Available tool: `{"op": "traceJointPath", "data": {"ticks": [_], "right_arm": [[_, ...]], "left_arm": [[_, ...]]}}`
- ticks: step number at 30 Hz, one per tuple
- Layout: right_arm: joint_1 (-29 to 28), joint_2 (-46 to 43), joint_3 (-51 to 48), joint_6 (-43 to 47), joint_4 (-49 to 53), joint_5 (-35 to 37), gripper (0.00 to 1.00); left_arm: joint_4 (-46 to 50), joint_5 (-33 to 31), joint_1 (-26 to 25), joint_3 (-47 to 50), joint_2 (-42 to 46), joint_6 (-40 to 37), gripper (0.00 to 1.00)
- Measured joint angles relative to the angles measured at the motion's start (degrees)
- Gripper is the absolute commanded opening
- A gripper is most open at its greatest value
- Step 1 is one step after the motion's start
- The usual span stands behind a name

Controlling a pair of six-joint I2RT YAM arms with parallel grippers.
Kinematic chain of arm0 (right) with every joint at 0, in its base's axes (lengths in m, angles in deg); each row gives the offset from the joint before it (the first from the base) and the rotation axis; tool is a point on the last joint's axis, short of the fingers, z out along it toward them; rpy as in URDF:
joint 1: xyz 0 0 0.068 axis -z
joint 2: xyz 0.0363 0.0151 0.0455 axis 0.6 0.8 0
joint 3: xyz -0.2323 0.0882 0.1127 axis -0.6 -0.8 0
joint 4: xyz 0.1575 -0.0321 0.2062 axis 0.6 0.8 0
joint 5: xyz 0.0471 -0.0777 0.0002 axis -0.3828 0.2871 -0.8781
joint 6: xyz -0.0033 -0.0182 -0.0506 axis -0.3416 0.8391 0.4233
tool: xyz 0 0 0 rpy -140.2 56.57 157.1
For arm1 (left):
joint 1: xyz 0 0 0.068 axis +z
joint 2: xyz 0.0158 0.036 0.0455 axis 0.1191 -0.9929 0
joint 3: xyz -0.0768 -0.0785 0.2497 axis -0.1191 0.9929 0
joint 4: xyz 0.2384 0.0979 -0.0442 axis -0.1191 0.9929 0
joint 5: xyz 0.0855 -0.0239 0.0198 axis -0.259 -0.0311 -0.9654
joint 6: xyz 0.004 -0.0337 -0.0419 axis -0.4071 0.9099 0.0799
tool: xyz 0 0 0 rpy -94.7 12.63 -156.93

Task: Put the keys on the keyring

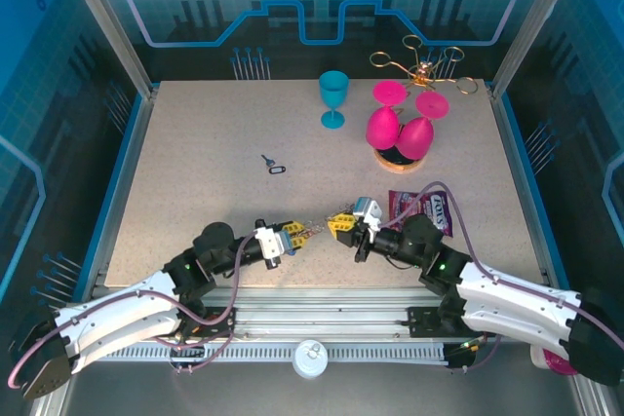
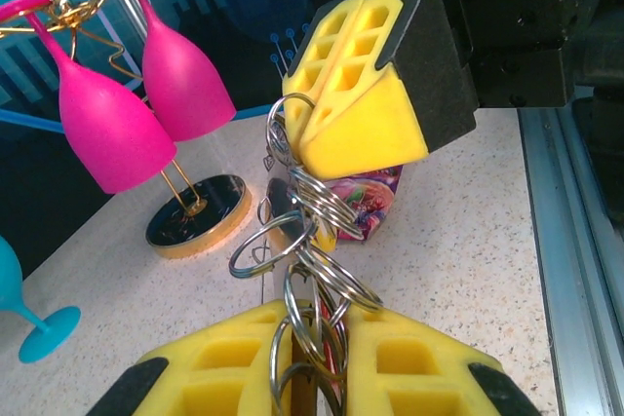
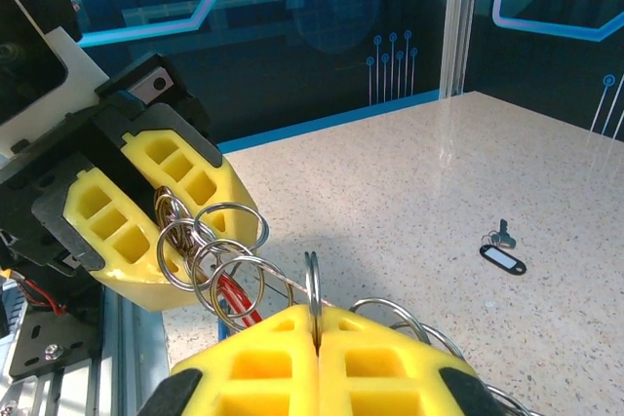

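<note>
The two claws are meeting high over the near middle of the tabletop (image 1: 195, 143), just inside its near edge. Bare surface is lying open to the left and toward the far edge. The teal goblet (image 1: 333, 99) is standing well apart at the far side. To its right, the pink goblets (image 1: 400, 132) are hanging upside down on the gold wire stand (image 1: 424, 67). A printed packet (image 1: 429, 209) is lying just beside the right arm.

The left claw (image 1: 297, 236) is pinching shut on one end of the keyring (image 1: 317, 230), with rings bunching between its yellow pads. The right claw (image 1: 341, 224) is clamping shut on the other end, one ring standing upright in the seam. The ring chain is stretching between them.

One key (image 1: 274, 165) with a dark tag is lying alone on open tabletop, well apart from both claws.
</note>
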Motion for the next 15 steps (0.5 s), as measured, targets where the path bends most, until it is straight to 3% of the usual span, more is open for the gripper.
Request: {"op": "traceJointPath", "data": {"ticks": [6, 15], "right_arm": [[0.9, 2.8, 0.1, 0.0, -0.5, 0.3, 0.00], [6.7, 6.0, 0.0, 0.1, -2.5, -5.2, 0.00]], "left_arm": [[2.2, -0.4, -0.9, 0.0, 2.1, 0.9, 0.49], [17.1, -0.9, -1.1, -1.9, 14.4, 4.8, 0.55]]}}
